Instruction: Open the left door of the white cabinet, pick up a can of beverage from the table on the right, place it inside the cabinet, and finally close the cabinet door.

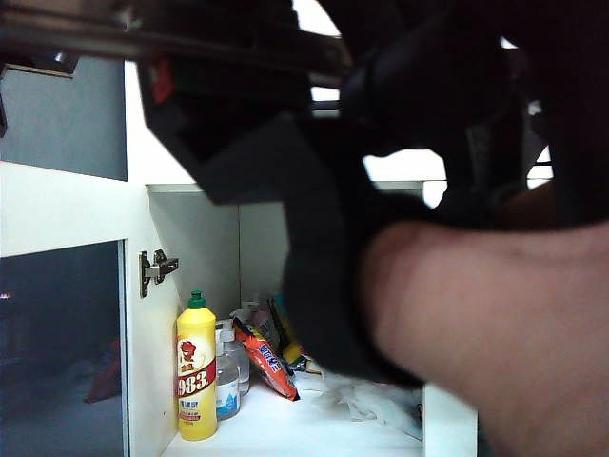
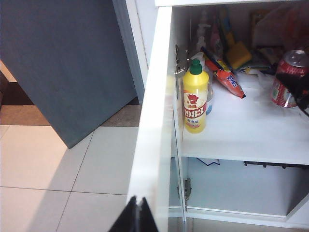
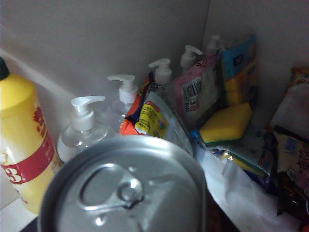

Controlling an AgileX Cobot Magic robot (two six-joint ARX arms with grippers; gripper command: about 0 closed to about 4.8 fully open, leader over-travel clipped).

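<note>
**Can going onto the cabinet shelf**

Closest to the right wrist camera is the silver pull-tab top of the can of beverage, held in the right gripper, whose jaws stand wide around it inside the white cabinet. The can sits upright on or just above the shelf, well apart from the yellow green-capped bottle; contact cannot be confirmed. To release well, settle it flat clear of the bottle and red snack packet, then let go. The left gripper, pinched closed and empty, hangs at the edge of the left door.
</note>
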